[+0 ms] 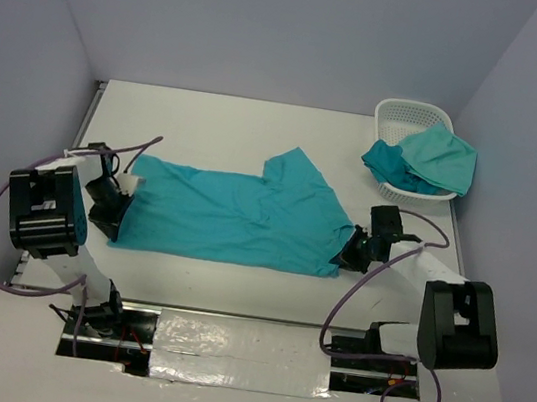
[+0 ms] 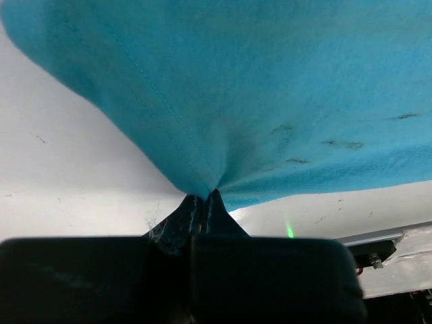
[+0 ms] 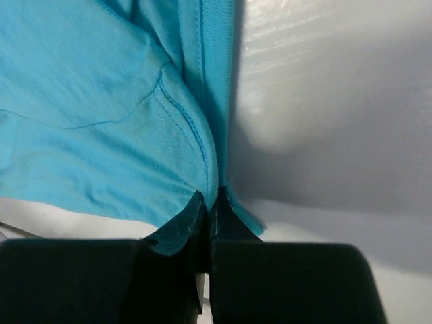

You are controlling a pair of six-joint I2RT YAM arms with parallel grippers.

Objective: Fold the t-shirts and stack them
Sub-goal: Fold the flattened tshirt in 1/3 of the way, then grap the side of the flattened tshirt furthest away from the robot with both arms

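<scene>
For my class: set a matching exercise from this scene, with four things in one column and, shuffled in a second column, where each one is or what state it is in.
Things
1. left gripper
2. right gripper
3. white basket
4. spread t-shirt

Places or states
A. lies flat across the middle of the table
B. shut on the spread t-shirt's right end
C. at the far right corner, holding crumpled t-shirts
D. shut on the spread t-shirt's left end

Pairs: 1-D, 2-B, 3-C, 4-A

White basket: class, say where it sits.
Top view: the white lattice basket sits at the table's far right corner, beyond the right claw, teal t-shirts spilling over its rim.
</scene>
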